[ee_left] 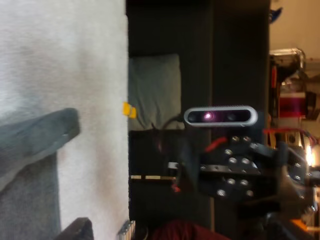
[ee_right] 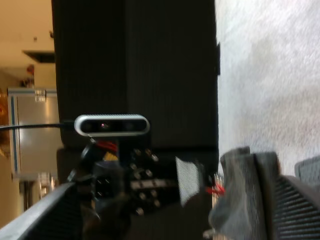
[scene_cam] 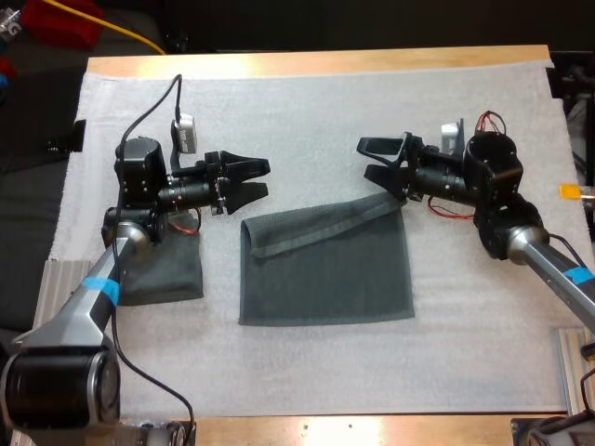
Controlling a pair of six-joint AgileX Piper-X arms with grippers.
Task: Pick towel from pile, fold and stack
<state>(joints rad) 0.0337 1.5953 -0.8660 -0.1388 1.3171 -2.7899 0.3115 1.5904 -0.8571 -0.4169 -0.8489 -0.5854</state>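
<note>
Grey-green folded towel (scene_cam: 325, 269) lies on the white mat (scene_cam: 325, 102) between our left gripper (scene_cam: 266, 177) and right gripper (scene_cam: 374, 159), both with jaws released and empty. A second towel (scene_cam: 172, 274) lies nearer the mat's left edge.

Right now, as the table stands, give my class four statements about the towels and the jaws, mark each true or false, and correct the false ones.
1. The middle towel lies flat on the mat, with a strip folded over along its far edge. True.
2. The left gripper has its jaws shut on the middle towel. False: the jaws stand apart, clear of the towel, near its far left corner.
3. A second towel lies to the left of the middle towel, not touching it. True.
4. The right gripper has its jaws shut. False: they stand apart, near the middle towel's far right corner.
</note>
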